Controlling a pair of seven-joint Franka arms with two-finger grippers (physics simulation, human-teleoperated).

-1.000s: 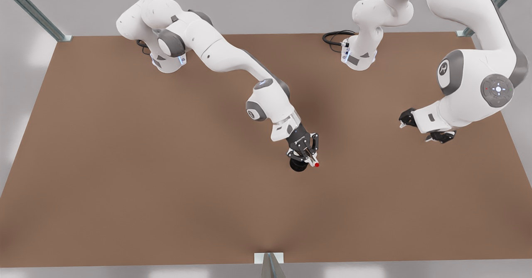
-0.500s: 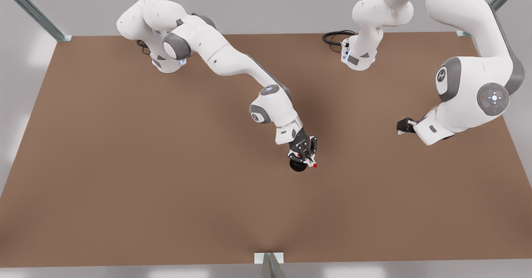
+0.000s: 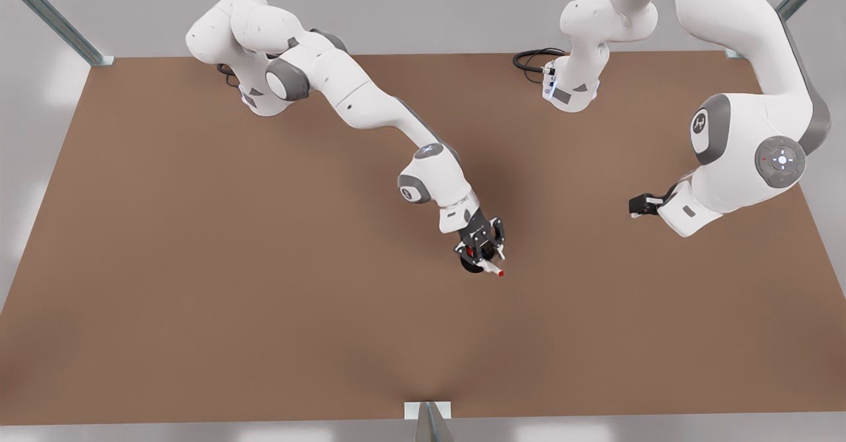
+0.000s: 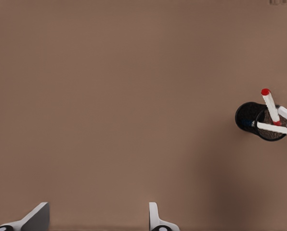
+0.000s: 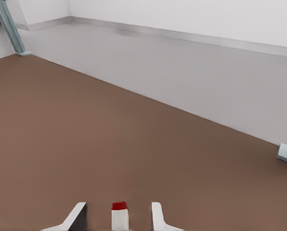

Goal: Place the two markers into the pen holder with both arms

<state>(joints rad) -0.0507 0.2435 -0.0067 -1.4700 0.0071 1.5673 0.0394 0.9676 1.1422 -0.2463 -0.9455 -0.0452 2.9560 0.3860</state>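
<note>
Right wrist view: the right gripper point(image 5: 118, 208) is let go, its fingers point(image 5: 78, 215) spread with a gap on each side of the red marker point(image 5: 118, 217).
Right gripper, place: directly over the pen holder point(image 3: 470, 265), low on it.
Red marker: standing at a lean in the pen holder, one red end down at the rim, the other poking up and out; it looks to be resting on the holder, not on the fingers.
Second marker: a dark blue trace inside the pen holder point(image 4: 252, 118) could be it; too small to be sure.
Handling, my read: a slim, stiff, light barrel with a smooth, likely slippery surface, and the holder is shorter than the pen, so it will lean on the rim.
Where to grip: if it needs a re-take, mid-barrel on the white part, pinched across its width.
Risk: a finger brushing the raised end could lever the light holder over.
Left gripper point(image 4: 95, 222): spread wide and empty, waiting well apart from the pen holder, above the brown table point(image 3: 264, 283).
</note>
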